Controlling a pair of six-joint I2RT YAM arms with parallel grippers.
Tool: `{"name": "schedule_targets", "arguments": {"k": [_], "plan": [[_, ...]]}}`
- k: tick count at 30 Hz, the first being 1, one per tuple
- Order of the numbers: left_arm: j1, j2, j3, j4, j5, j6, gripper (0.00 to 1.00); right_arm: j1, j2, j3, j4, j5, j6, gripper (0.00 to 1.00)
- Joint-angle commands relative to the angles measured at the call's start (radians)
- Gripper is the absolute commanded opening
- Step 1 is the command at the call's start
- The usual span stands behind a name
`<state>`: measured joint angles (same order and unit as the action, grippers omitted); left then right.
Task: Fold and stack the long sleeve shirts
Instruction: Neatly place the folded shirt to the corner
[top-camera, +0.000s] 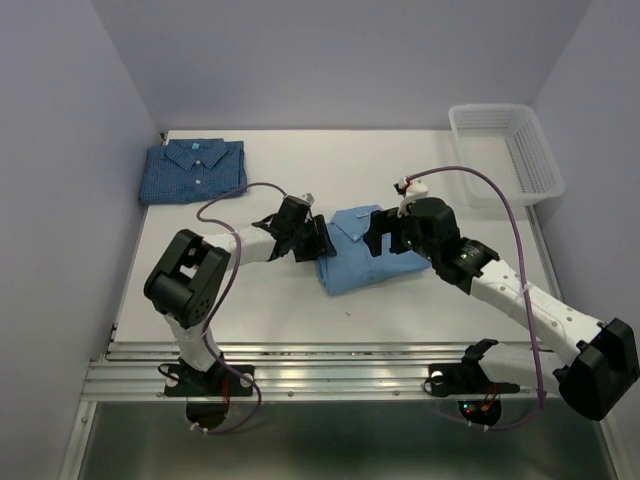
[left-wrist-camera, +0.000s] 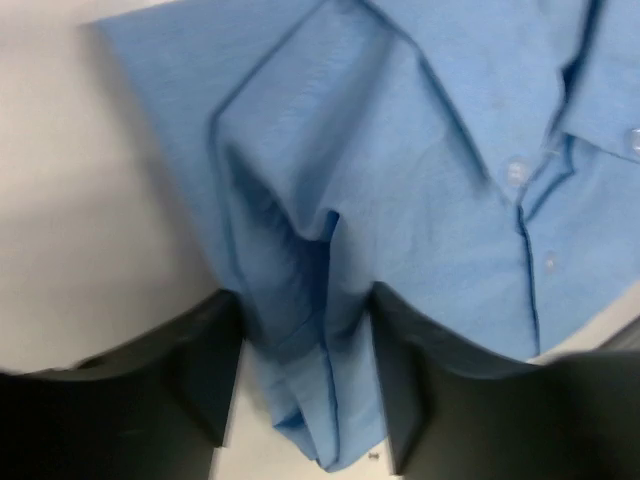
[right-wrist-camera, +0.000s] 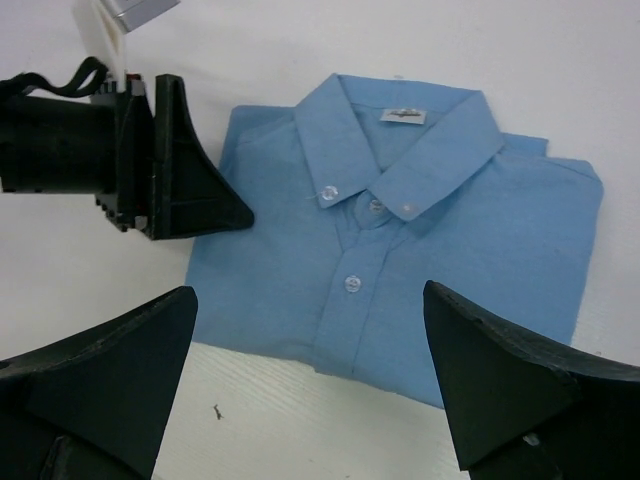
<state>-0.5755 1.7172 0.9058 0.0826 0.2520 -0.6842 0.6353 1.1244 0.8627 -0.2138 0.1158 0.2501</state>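
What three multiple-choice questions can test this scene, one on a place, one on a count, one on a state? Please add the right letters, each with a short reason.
1. Where on the table does the checked shirt lie? A far left corner; B near right corner; C centre.
2. How many shirts are visible? A one; B two; C three.
3. The right gripper is: A shut on a sleeve; B shut on a collar; C open.
Answers: 1 A, it lies folded at the far left corner. 2 B, the checked shirt and the light blue shirt only. 3 C, its fingers stand wide apart above the light blue shirt.
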Motion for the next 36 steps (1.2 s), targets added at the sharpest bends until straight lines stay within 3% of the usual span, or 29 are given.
{"name": "schedule_targets", "arguments": {"k": [1,2,3,4,9,14,16,22,28,36], "plan": [[-0.024,0.143,0.091,-0.063,-0.023,0.074,0.51,-0.003,-0.018,-0.002,0.056,0.013,-0.029,1.00],[-0.033,0.162,0.111,-0.079,-0.045,0.081,0.37,-0.003,-0.023,-0.002,0.054,0.019,-0.031,1.00],[-0.053,0.197,0.158,-0.139,-0.074,0.086,0.04,-0.003,-0.026,-0.002,0.056,0.027,-0.037,1.00],[-0.061,0.215,0.189,-0.179,-0.155,0.097,0.00,-0.003,-0.031,-0.004,0.054,0.042,-0.041,1.00],[-0.072,0.266,0.304,-0.297,-0.307,0.175,0.00,-0.003,-0.052,-0.014,0.056,0.103,-0.066,1.00],[-0.072,0.220,0.455,-0.392,-0.552,0.319,0.00,-0.003,-0.060,-0.025,0.057,0.173,-0.095,1.00],[-0.073,0.196,0.507,-0.429,-0.690,0.402,0.00,-0.003,-0.066,-0.033,0.056,0.206,-0.103,1.00],[-0.063,0.196,0.585,-0.429,-0.925,0.725,0.00,-0.003,-0.072,-0.044,0.067,0.260,-0.121,1.00],[-0.008,0.182,0.628,-0.328,-1.043,1.013,0.00,-0.003,-0.069,-0.048,0.073,0.294,-0.144,1.00],[0.134,0.163,0.691,-0.231,-1.106,1.222,0.00,-0.003,-0.061,-0.047,0.079,0.320,-0.160,1.00]]}}
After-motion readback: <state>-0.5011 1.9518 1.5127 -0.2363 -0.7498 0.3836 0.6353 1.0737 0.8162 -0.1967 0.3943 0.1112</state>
